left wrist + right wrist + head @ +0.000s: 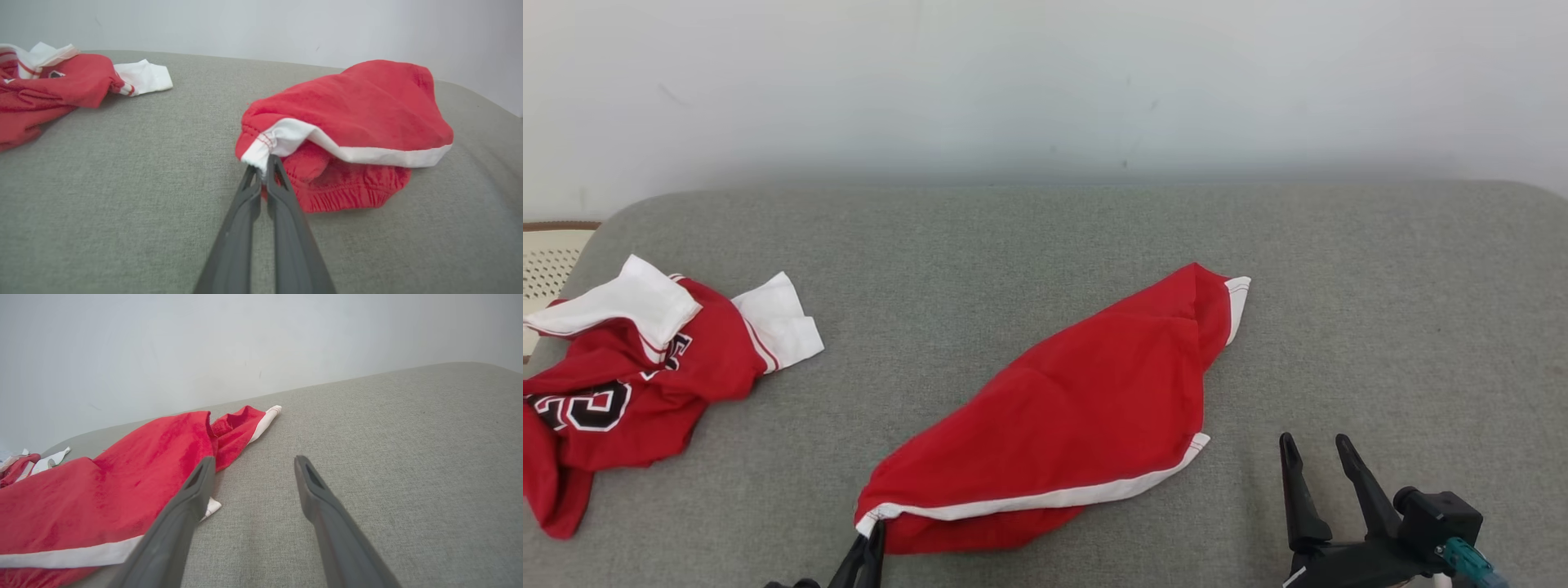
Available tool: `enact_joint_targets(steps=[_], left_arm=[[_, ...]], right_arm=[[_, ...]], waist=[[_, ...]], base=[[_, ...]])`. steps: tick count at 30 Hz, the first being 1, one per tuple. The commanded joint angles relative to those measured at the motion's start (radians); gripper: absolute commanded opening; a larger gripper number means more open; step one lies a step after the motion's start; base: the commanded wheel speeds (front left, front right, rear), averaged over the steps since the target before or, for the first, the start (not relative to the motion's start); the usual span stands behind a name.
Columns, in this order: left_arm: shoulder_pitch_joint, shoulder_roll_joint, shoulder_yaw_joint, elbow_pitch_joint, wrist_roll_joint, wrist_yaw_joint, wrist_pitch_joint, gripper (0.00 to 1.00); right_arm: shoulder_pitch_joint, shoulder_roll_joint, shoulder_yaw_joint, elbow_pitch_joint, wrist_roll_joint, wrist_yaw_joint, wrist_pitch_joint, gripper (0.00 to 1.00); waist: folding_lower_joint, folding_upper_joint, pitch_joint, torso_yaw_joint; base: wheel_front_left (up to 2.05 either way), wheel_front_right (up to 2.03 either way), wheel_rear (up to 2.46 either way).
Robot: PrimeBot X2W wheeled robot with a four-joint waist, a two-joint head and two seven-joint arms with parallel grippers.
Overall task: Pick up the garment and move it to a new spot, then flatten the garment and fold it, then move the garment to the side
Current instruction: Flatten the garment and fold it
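Left tool (263, 161) clamped on red shorts (1086, 400) corner (white trim); right tool (1315, 445) spread apart, empty, beside shorts.

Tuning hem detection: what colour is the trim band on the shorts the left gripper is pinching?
White trim on red shorts; clearest in the left wrist view.

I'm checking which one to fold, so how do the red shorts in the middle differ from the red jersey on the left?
The shorts are plain red with white trim; the jersey has lettering and white sleeves. The shorts lie spread out, the jersey crumpled. The left hand pinches the shorts' corner; nothing touches the jersey. Both lie on the grey cushion.
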State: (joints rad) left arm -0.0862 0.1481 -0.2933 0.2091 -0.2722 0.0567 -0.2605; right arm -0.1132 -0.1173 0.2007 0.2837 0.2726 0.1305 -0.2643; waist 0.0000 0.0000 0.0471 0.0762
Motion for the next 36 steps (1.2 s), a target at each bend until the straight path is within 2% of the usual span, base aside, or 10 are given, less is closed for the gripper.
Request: enact_joint_targets(steps=[1, 6, 19, 25, 27, 36], left_arm=[[0.011, -0.008, 0.003, 0.015, -0.007, 0.000, -0.003, 1.00], [0.024, -0.032, 0.035, 0.002, -0.012, 0.005, -0.003, 1.00], [0.123, -0.073, 0.175, -0.170, 0.039, 0.011, -0.003, 1.00], [0.129, -0.084, 0.219, -0.177, 0.066, 0.009, -0.003, 1.00], [0.131, -0.086, 0.233, -0.167, 0.084, 0.023, -0.003, 1.00], [0.113, -0.083, 0.247, -0.129, 0.153, 0.030, -0.003, 1.00]], right_arm=[[0.003, -0.006, 0.003, 0.005, 0.004, 0.000, -0.002, 1.00], [0.002, -0.012, -0.003, 0.009, 0.006, 0.000, -0.002, 1.00], [0.013, -0.018, -0.026, -0.005, 0.004, 0.000, -0.003, 1.00], [0.023, -0.018, -0.046, -0.025, -0.010, 0.000, -0.003, 1.00], [0.024, -0.017, -0.047, -0.027, -0.011, 0.000, -0.003, 1.00], [0.044, -0.012, -0.052, -0.032, -0.027, 0.000, -0.003, 1.00]], waist=[[0.0000, 0.0000, -0.004, 0.007], [0.0000, 0.0000, -0.007, 0.016], [0.0000, 0.0000, -0.020, 0.027], [0.0000, 0.0000, -0.032, 0.009], [0.0000, 0.0000, -0.038, 0.000], [0.0000, 0.0000, -0.059, -0.038]], base=[[0.00, 0.00, 0.00], [0.00, 0.00, 0.00], [0.00, 0.00, 0.00], [0.00, 0.00, 0.00], [0.00, 0.00, 0.00], [0.00, 0.00, 0.00]])
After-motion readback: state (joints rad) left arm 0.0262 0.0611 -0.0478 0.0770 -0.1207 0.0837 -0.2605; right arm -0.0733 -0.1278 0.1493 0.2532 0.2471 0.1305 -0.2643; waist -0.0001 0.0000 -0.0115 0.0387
